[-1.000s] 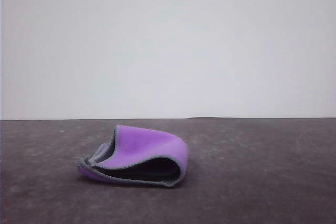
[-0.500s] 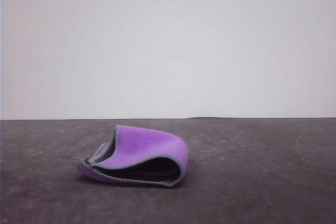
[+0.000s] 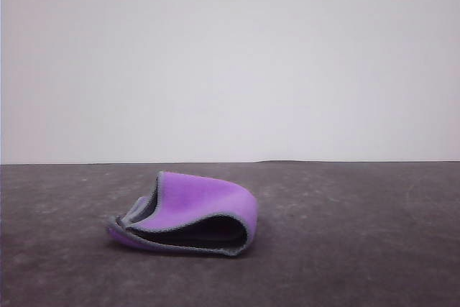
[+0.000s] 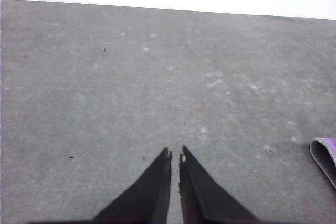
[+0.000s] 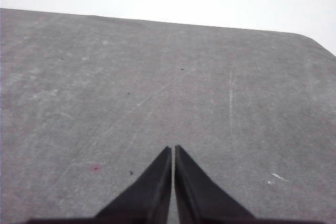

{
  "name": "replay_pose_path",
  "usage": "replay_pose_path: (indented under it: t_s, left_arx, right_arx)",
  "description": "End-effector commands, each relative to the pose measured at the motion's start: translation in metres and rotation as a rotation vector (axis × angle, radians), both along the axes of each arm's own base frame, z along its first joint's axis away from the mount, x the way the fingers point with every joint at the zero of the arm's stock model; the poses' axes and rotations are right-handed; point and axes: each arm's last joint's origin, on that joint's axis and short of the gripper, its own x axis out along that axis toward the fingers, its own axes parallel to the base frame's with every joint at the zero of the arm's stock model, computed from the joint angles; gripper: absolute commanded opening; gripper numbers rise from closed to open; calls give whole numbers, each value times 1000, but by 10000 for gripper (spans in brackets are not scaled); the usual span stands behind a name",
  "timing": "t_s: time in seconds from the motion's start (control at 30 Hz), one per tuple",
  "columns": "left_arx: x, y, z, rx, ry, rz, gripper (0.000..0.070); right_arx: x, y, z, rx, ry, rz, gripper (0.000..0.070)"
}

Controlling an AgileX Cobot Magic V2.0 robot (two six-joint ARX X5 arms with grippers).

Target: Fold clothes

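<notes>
The left hand (image 4: 175, 156) has its two dark fingers drawn together to a hairline gap and grips nothing; it hangs over bare grey bench (image 4: 131, 77). Off to one side of it, near but apart, a purple-and-grey corner of the cloth (image 4: 326, 156) pokes into its wrist view. The right hand (image 5: 173, 150) is likewise pinched narrow and empty, with nothing but scuffed bench ahead of it and a small reddish speck just beside its fingers.

In the front view the cloth (image 3: 190, 213) lies alone on the bench, untouched by either hand. It is doubled over loosely: the purple face arches on top, the dark grey face shows inside an open mouth along the near edge, and a smaller flap curls up at one end. I judge this a rough half-fold at best, since the layers gape and the stitched edges do not line up. It seems one more fold plus a pressing flat is left, though the far side is hidden, so the layer count is uncertain.

No brand, label or writing can be read on anything.
</notes>
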Motion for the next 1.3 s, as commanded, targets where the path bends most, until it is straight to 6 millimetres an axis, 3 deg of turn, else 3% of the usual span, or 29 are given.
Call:
replay_pose_path:
  t_s: [0.0, 1.27]
  left_arx:
    - [1, 0, -5, -7, 17, 4, 16]
    - [1, 0, -5, -7, 17, 4, 16]
  right_arx:
    - [0, 0, -1, -5, -7, -5, 3]
    - [0, 0, -1, -5, -7, -5, 3]
